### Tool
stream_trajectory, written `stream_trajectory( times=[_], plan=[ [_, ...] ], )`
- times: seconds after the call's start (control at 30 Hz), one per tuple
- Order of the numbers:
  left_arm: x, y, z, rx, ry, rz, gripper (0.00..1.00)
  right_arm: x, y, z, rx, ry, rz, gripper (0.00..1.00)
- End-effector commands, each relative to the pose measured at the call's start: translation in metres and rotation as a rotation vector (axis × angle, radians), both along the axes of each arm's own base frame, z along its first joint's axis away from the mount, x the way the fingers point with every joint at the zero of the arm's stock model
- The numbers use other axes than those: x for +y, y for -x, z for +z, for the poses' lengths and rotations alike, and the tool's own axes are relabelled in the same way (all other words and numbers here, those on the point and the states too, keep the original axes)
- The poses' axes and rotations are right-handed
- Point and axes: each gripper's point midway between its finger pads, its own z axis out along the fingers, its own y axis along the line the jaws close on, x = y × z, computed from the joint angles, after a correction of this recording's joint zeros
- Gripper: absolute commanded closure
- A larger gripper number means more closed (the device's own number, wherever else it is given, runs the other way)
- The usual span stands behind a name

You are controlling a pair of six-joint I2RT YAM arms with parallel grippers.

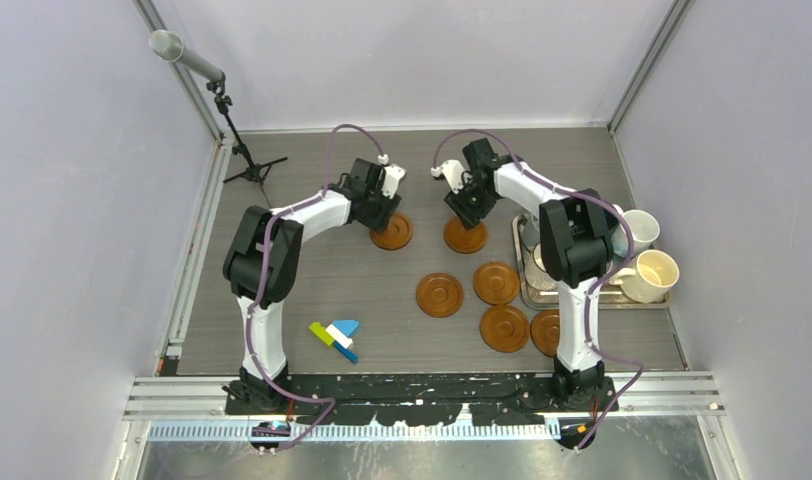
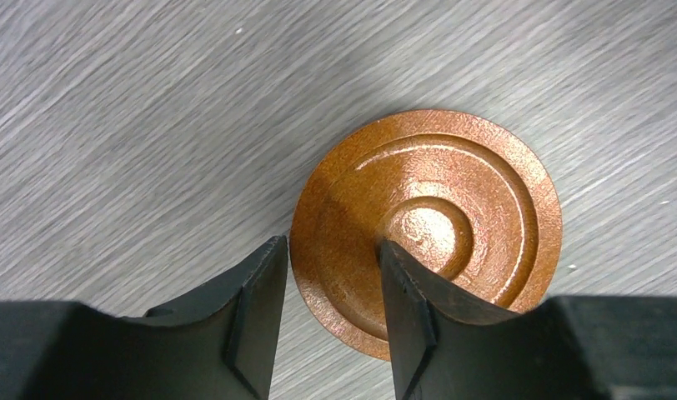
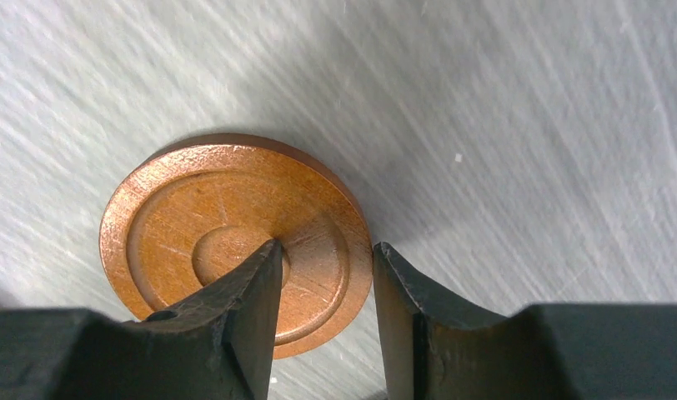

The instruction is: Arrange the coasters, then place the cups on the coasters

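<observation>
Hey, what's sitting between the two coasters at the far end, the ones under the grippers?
Nothing. The top view shows only bare table between the left coaster and the right coaster.

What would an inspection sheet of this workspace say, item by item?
surface: grey wood-grain table, no spill seen.
job's things: six coasters lie flat on the table, none bears a cup; white cup and cream cup stand in the steel tray, partly hidden by the right arm.
clutter: coloured blocks near the left arm.
grippers: left gripper and right gripper each straddle a coaster's rim, fingers apart; whether they grip cannot be told.
cables: purple cables run along both arms.
surroundings: microphone on a tripod, far left; plain walls.
</observation>
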Motion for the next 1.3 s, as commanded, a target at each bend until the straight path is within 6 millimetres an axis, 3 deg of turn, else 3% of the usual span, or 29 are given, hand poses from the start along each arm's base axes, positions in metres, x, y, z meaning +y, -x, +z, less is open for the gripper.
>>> stream_trajectory(
  times=[0.0, 0.27, 0.87, 1.27],
  plan=[
    [0.012, -0.005, 0.009, 0.034, -0.015, 0.015, 0.53, 0.010, -0.022, -0.029, -0.018, 0.046, -0.064, 0.56],
    [0.024, -0.035, 0.008, 0.094, 0.011, 0.053, 0.52, 0.018, -0.059, -0.032, -0.061, 0.076, -0.128, 0.57],
    [0.019, -0.096, -0.015, 0.152, -0.010, 0.130, 0.50, 0.020, -0.118, -0.023, -0.178, 0.127, -0.217, 0.59],
    [0.027, -0.140, -0.017, 0.094, 0.012, 0.212, 0.49, 0.025, -0.141, -0.022, -0.243, 0.124, -0.207, 0.58]
  ],
)
